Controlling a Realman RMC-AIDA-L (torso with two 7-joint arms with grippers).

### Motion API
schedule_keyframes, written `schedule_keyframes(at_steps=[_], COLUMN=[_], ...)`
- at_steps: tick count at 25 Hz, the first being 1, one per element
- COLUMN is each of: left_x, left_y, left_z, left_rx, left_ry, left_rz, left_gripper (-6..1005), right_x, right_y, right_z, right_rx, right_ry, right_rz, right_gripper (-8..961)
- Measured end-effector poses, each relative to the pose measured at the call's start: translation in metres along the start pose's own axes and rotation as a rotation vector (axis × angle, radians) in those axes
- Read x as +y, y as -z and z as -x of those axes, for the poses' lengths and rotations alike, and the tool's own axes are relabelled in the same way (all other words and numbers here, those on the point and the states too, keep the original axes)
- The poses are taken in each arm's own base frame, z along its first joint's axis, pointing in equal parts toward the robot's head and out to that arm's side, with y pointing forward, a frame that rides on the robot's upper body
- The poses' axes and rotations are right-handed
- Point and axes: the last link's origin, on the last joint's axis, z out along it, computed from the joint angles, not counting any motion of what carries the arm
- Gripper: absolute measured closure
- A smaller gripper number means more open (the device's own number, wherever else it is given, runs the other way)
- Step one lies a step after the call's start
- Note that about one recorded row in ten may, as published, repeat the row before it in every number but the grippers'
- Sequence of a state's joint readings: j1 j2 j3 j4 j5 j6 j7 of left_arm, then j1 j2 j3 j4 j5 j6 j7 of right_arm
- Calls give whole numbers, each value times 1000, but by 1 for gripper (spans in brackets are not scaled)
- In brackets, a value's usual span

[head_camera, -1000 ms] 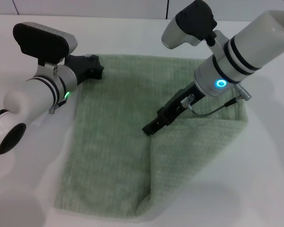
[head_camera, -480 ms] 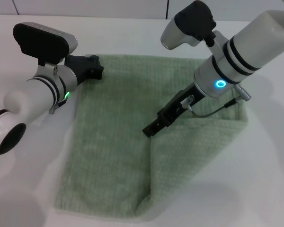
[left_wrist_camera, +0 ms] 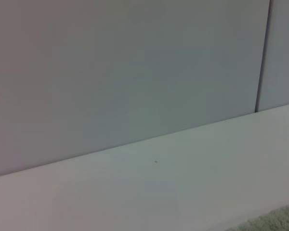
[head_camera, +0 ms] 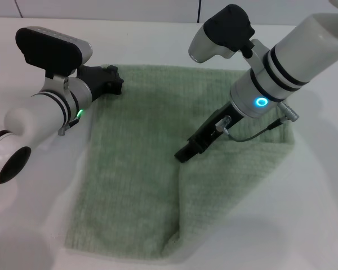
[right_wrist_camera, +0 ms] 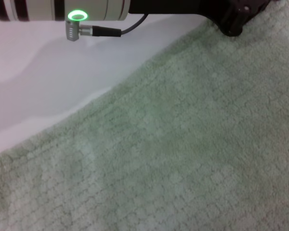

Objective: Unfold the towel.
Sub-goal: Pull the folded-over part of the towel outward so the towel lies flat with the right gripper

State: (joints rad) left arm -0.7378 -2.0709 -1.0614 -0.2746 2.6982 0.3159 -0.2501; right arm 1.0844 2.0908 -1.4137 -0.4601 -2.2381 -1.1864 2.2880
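A pale sage-green terry towel lies partly folded on a white table. The right gripper touches the fold edge and the left gripper rests at the far corner; finger states cannot be told.

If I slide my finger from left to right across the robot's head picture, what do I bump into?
Left arm → left gripper at the towel's far left corner → open part of the towel → right gripper on the folded flap's edge → right arm.
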Motion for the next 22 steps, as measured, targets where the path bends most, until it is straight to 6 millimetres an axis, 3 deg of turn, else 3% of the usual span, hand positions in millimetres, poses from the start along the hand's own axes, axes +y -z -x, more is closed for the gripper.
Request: schedule_keyframes(at_steps=[14,18,22], left_x=[-1,-1,-2], left_y=[0,0,0], left_z=[-1,-1,-1], left_rx=[2,2,2], left_ry=[-1,-1,-1], left_rz=[-1,-1,-3], left_gripper=[971,970,970], right_x=[1,1,0], right_y=[1,0,2], right_z=[1,1,3], right_rx=[21,29,3], right_ry=[21,41,66], right_rz=[-8,-15,-23], right_gripper=[709,729,850])
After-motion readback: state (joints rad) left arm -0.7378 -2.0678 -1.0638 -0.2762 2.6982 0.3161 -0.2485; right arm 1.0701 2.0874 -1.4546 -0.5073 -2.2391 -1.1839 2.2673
